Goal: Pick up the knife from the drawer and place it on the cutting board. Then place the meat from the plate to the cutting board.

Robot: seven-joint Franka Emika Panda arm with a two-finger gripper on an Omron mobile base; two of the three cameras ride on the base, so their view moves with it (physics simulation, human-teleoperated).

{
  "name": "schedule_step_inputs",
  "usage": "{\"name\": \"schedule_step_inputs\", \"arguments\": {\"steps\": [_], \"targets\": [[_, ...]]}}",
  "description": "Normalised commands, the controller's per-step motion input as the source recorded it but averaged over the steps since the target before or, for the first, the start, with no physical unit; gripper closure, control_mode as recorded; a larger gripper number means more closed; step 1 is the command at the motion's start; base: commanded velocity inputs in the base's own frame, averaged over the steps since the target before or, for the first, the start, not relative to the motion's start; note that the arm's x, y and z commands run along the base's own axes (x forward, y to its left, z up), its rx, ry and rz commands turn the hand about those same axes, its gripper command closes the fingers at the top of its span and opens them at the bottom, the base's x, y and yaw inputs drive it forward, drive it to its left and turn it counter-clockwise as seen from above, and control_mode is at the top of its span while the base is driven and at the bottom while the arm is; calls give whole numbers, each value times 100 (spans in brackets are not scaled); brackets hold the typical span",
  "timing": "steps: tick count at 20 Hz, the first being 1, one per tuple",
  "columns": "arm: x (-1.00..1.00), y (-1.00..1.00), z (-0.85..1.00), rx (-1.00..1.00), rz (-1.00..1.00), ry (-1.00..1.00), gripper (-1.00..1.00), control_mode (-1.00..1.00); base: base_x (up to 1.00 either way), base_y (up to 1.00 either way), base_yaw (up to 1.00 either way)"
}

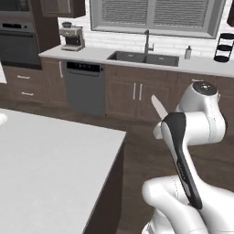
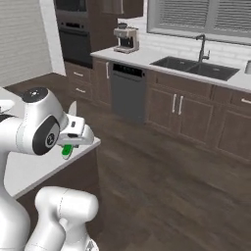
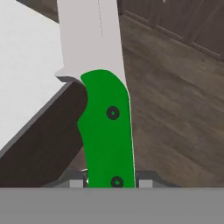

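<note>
Claw point(image 3: 111, 183) clamped on the knife point(image 3: 107, 131) by its green handle; we see the pale blade pointing away, past the white counter point(image 3: 26, 70) edge, above wood floor point(image 3: 175, 122).

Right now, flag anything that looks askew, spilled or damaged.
Nothing looks spilled or damaged. The green-handled knife with the pale blade sits in the shut gripper, held by the butt of its handle, blade pointing away from the hand over the white island counter's edge.

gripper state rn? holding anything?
Gripper: closed on the knife, gripping the green handle, blade pointing away from the hand.
</note>
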Motion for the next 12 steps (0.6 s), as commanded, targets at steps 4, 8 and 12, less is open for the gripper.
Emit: {"name": "schedule_step_inputs", "arguments": {"steps": [4,8,12], "targets": [[0,0,0,0,0,0,100,100,100,-91,15],[0,0,0,0,0,0,100,100,100,-96,25],[0,0,0,0,0,0,100,100,100,-100,34]]}}
